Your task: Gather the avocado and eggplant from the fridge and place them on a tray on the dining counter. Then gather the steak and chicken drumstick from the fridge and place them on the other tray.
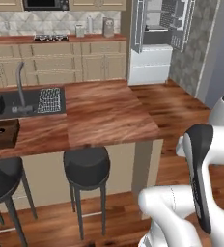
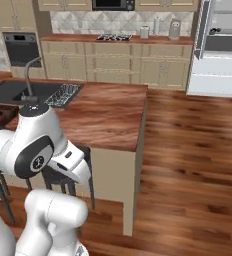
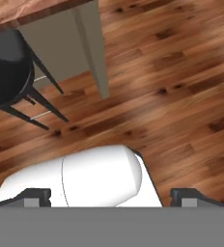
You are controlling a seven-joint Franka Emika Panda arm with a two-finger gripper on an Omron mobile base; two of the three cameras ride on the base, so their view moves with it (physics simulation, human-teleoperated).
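Fridge (image 1: pixel 155 43) doors are being shown standing open at the far end of the kitchen, well apart from the robot; in the right base view the fridge (image 2: pixel 220 47) is being seen at the upper right, and what lies on its shelves cannot be told. The avocado, eggplant, steak and chicken drumstick are not being made out in these views. A wooden worktop (image 1: pixel 104 113) is being shown between the robot and the fridge, with a dark sink (image 1: pixel 7 103) set into its left part. A dark brown tray (image 1: pixel 3 135) is being seen at the left edge of the worktop, just in front of the sink; its contents are too cropped to identify. Two black stools (image 1: pixel 87 166) are being shown beside the near face of the worktop. The hand (image 3: pixel 112 197) is being held above the wooden floor (image 3: pixel 181 82), pointing down, its fingertips (image 3: pixel 36 195) spread fully apart with nothing gripped between them.
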